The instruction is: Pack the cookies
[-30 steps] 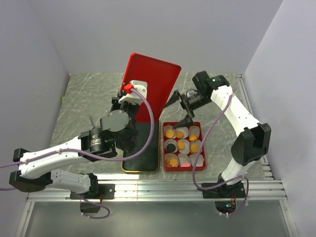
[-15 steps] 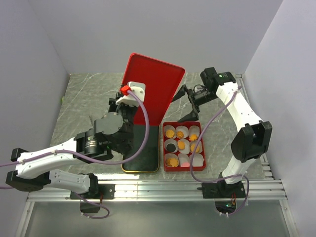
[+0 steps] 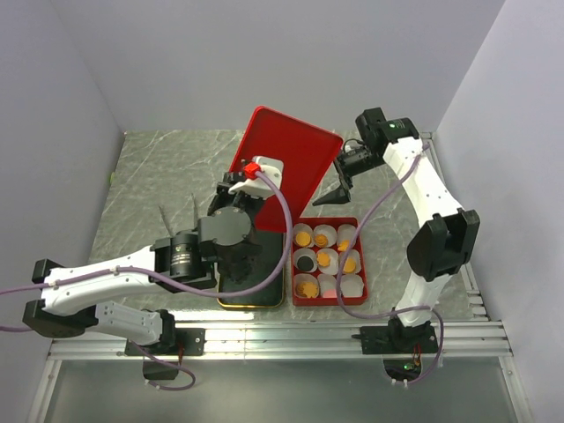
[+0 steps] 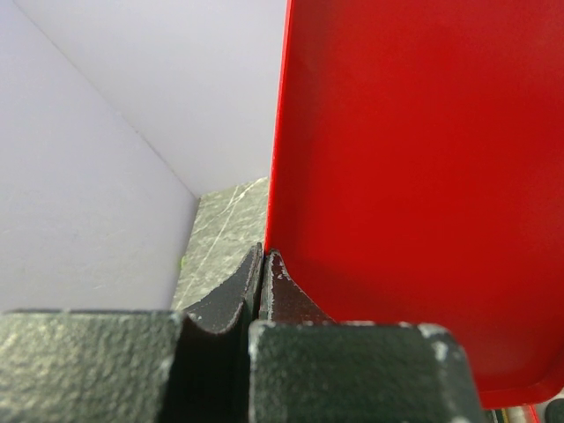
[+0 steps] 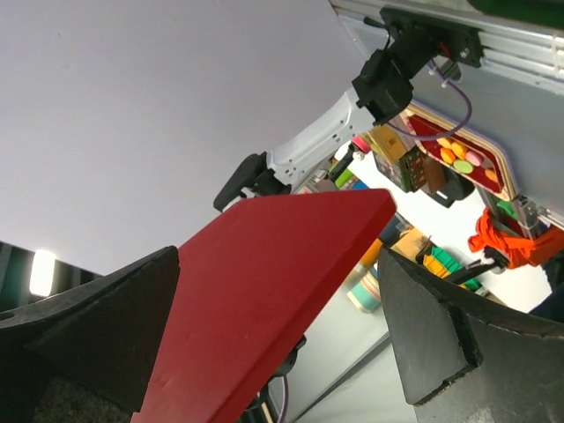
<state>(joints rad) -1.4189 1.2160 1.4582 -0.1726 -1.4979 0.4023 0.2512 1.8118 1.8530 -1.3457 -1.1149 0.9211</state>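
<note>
Red lid [image 3: 295, 154] is standing tilted; you're clamping its edge in the left gripper [image 4: 263, 261], right gripper [image 3: 337, 183] gaping empty beside it.

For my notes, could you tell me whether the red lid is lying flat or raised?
Raised. The red lid stands steeply tilted, its edge pinched in the shut left gripper; its lower edge is hidden.
</note>
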